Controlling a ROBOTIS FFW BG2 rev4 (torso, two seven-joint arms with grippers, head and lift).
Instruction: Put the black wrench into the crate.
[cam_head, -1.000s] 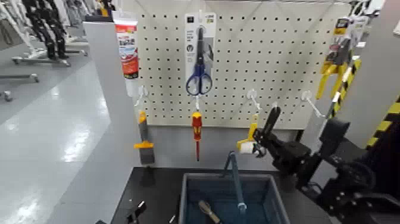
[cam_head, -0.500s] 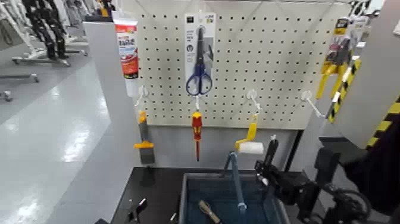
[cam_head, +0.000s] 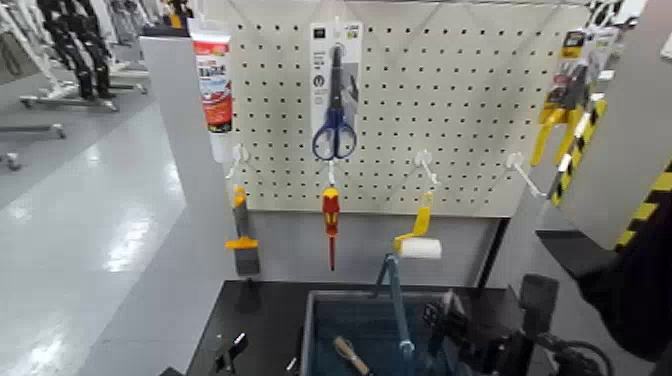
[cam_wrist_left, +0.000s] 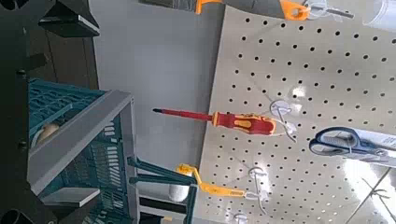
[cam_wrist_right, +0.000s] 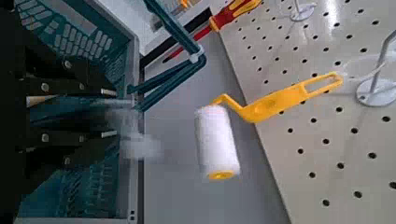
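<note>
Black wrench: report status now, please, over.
Right end effector low over crate, right half. Black wrench not clearly visible. Left end effector parked left of crate. Handle bar close by.

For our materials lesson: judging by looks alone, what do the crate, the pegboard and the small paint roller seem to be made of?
The crate looks like moulded blue-grey plastic: matte, with lattice walls and a thick rim. The pegboard seems painted metal or hardboard; its flat off-white face with even holes leaves that open. The paint roller has a fuzzy white sleeve, probably fabric or foam, on a glossy yellow handle, likely plastic.
</note>
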